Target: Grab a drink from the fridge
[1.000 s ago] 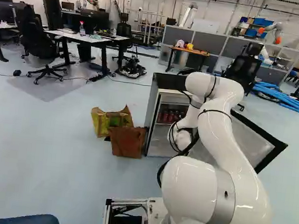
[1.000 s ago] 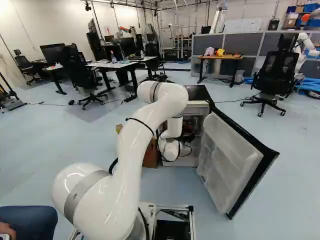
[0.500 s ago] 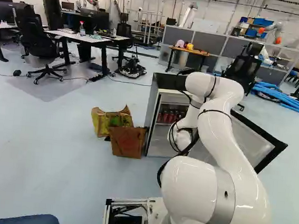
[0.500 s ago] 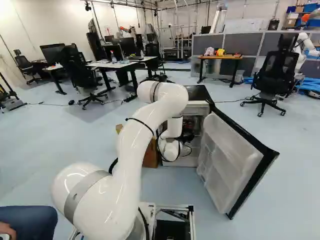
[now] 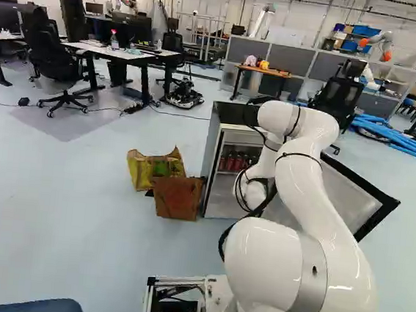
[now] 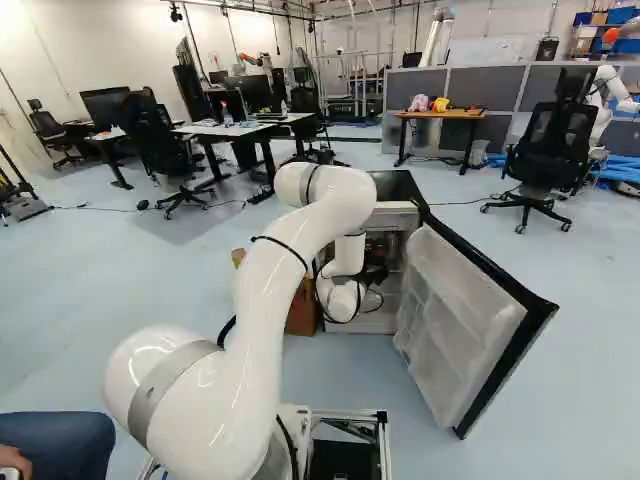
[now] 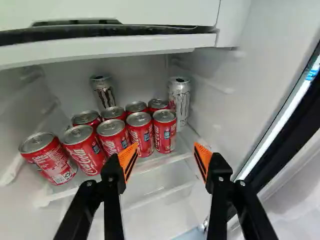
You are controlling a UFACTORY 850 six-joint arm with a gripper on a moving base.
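Inside the white-lined, black-topped fridge (image 6: 398, 187), its white plastic-lined door (image 6: 460, 320) wide open, red metal cans (image 7: 164, 134) and two tall silver cans (image 7: 181, 100) stand on the shelf (image 7: 167, 160), ahead of the black two-fingered hand (image 7: 166, 150). That hand is spread, holding nothing; approaching, gripping and withdrawing a drink remain.

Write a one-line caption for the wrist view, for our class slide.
Open fingers stand before a fridge shelf of red cans, with two silver cans towards the back.

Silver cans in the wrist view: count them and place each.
2. One silver can stands behind the red cans; the other beside them, near the fridge wall. More may hide.
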